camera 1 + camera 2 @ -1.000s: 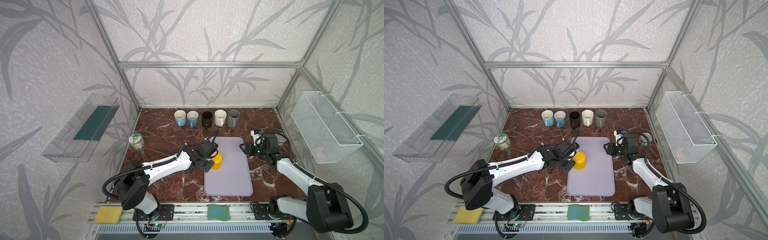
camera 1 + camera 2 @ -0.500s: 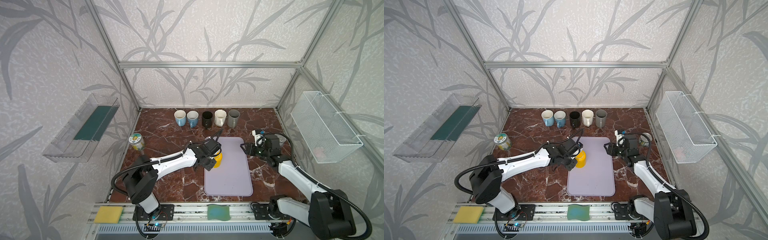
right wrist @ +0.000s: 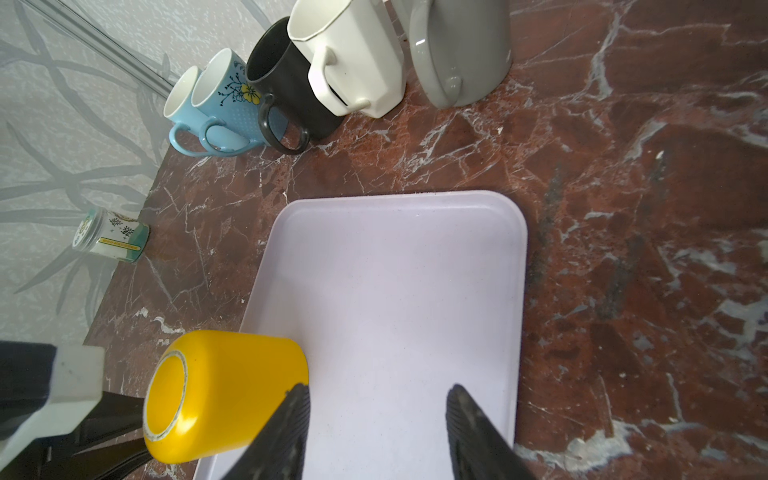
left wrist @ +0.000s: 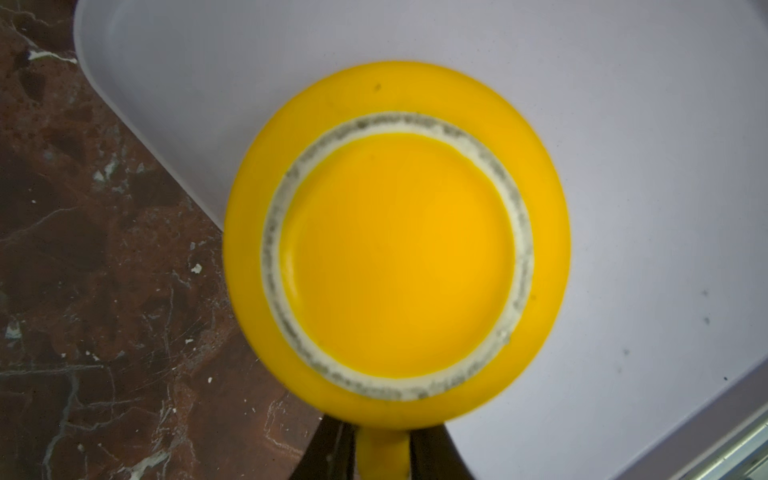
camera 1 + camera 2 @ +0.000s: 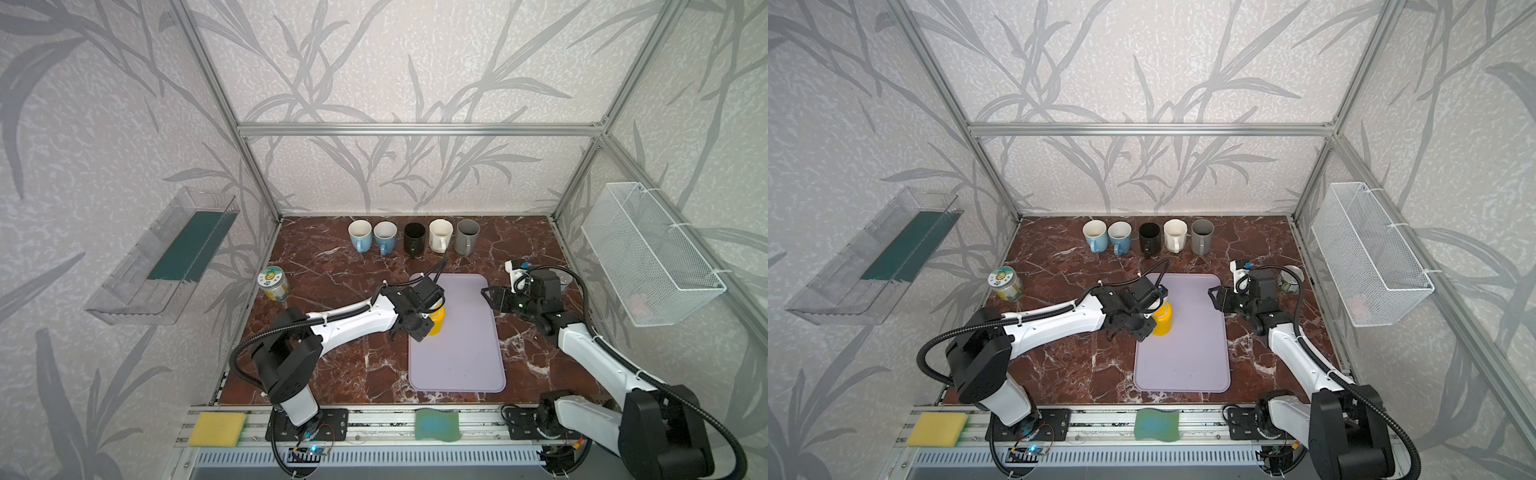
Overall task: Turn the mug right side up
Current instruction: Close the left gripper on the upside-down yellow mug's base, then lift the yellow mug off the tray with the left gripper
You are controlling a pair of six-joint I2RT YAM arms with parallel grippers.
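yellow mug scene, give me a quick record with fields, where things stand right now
mug: yellow mug, base up, mouth down
place: left edge of the lavender tray
left pincer: closed on the mug handle
right pincer: open, empty, by the tray's right edge
back row: five other mugs, upright
task status: mug not yet right side up
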